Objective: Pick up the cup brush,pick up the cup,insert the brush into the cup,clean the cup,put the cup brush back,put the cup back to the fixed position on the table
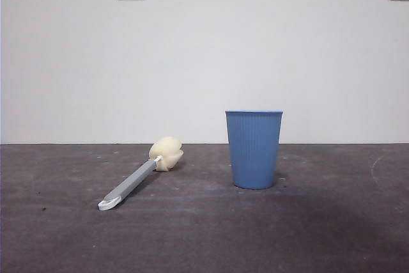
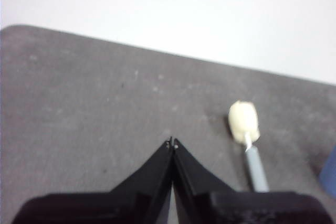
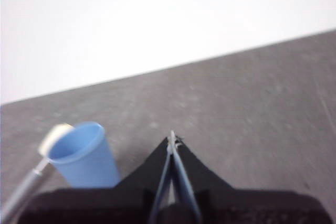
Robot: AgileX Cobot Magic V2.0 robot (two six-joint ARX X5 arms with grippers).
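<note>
The brush (image 1: 139,176) lies flat on the table (image 1: 204,234), its white loop end nearest the camera and its sponge head pointing back toward the wall. The cup (image 1: 254,149) stands upright to its right, apart from it. Both grippers, left (image 2: 172,142) and right (image 3: 172,139), hang above the table with jaws pressed together, holding nothing.

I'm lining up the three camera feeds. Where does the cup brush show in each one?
Front view: the cup brush lies flat, left of the cup.
Left wrist view: sponge head and handle beside the shut left hand.
Right wrist view: blurred, left of the cup.
Shared landmark: the blue cup.
</note>
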